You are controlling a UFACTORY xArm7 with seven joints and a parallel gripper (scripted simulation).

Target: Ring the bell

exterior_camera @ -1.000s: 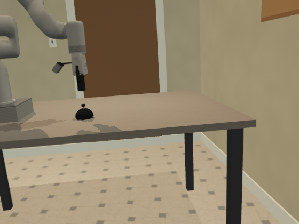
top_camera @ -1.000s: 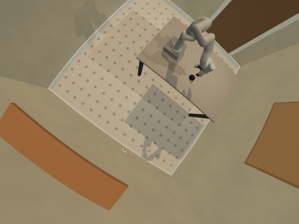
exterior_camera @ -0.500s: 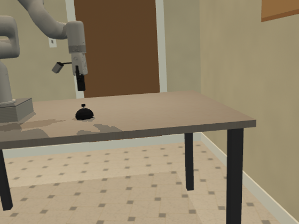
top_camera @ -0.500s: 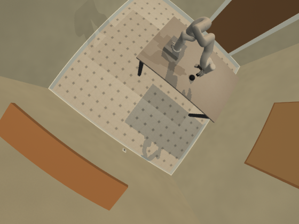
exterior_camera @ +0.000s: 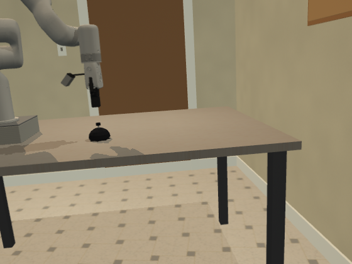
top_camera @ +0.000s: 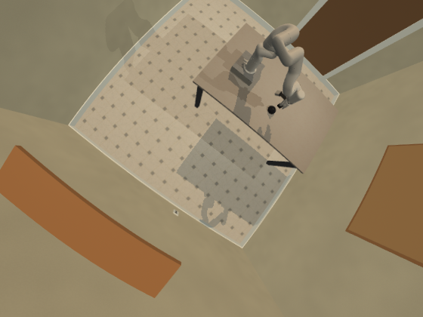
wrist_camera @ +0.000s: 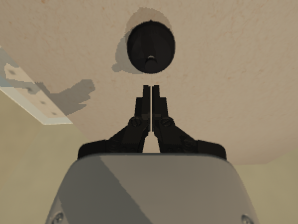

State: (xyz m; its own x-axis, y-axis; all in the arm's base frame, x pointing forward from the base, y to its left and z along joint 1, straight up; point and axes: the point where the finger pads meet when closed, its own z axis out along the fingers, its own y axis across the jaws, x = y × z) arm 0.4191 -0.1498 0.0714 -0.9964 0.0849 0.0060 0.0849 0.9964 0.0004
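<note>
A black dome-shaped bell (exterior_camera: pixel 99 134) stands upright on the brown table, with its small button (exterior_camera: pixel 98 124) up on top. It also shows in the overhead view (top_camera: pixel 271 109) and in the wrist view (wrist_camera: pixel 150 47). My gripper (exterior_camera: pixel 95 105) is shut and empty, fingers pointing down. It hangs in the air above the bell, a little to one side of the button, and clear of it. In the wrist view the closed fingertips point just short of the bell. In the overhead view the gripper (top_camera: pixel 282 105) is beside the bell.
The arm's grey base block (exterior_camera: pixel 18 129) stands on the table to the left of the bell. The table's front edge (exterior_camera: pixel 151 157) runs close in front of the bell. A brown door (exterior_camera: pixel 138 53) and walls lie behind.
</note>
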